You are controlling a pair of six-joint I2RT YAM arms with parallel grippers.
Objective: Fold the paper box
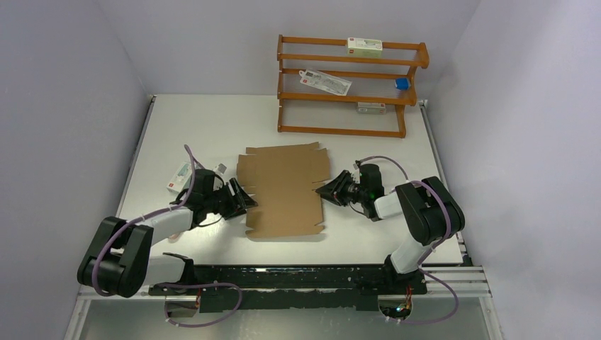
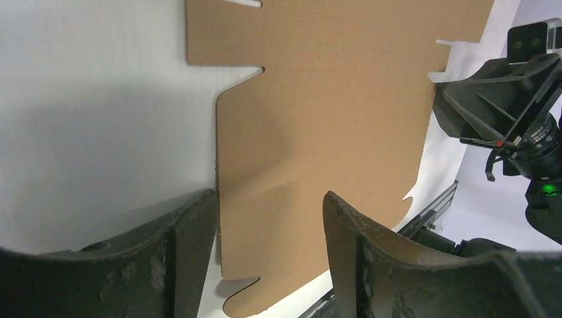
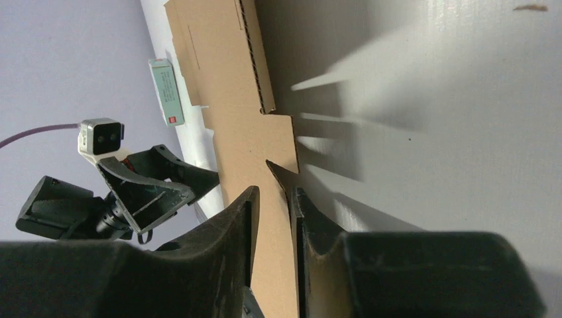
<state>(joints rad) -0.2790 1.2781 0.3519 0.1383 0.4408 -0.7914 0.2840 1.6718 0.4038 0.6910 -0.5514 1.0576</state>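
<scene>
Position: the paper box (image 1: pixel 283 191) lies unfolded, a die-cut brown sheet at the centre of the frame on the white table (image 1: pixel 198 127), between the two arms.

Left gripper (image 1: pixel 244 200): partly open. In the left wrist view one finger (image 2: pixel 192 252) sits at the sheet's edge and the other sits over the cardboard; it holds nothing.

Right gripper (image 1: pixel 322 190): pressed almost together. In the right wrist view it is still closing around the sheet's right edge, just below a notch.

Hazards, in our judgement:
- the sheet is not yet held on either side; a pull from the right can drag the whole blank across the table instead of bending it;
- the right fingers sit close to a notch; a sharp lift can tear the tab or let it slip out;
- a bend started away from a scored crease can kink the corrugated board;
- if the left fingers close at the very edge, they can catch too little cardboard and lose it.

Surroundings:
- one small white carton lies just beside the left wrist at centre left; a sweep of that arm can knock it;
- the wooden rack (image 1: pixel 340 130) stands at the upper right, only a small gap from the sheet; we see nothing lying on the sheet.
</scene>
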